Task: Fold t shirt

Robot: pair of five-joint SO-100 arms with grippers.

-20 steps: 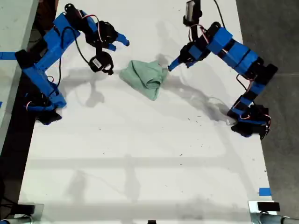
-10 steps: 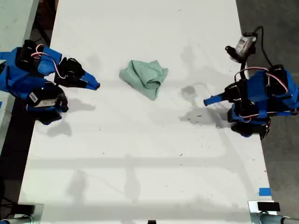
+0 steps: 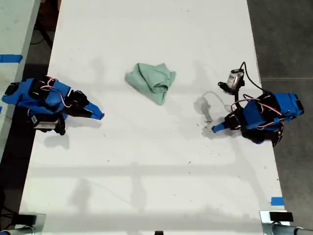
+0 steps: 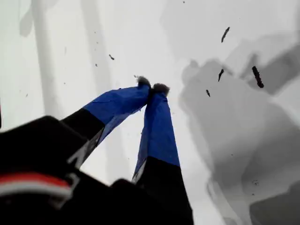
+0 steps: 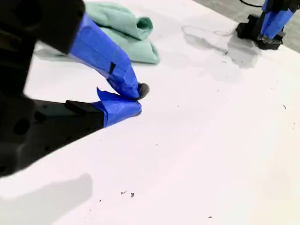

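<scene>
The t shirt (image 3: 151, 82) lies in a crumpled, partly bunched heap on the white table (image 3: 146, 186), in the upper middle of the exterior view. It sits in the same spot and the same shape as half a second ago. Both arms have drawn back from it since a second ago, when they were reaching in over the cloth, and they have settled lower than they were half a second ago.

My first gripper (image 3: 215, 129) is now folded in at the exterior view's right. It sits low over the table and well apart from the t shirt, with its blue tips pinched together on nothing. My second gripper (image 3: 100, 116) is tucked in at the exterior view's left, also down by the tabletop. Its tips have come together too, and they hold nothing. In its own wrist view the t shirt (image 5: 124, 28) lies beyond its tips.
</scene>
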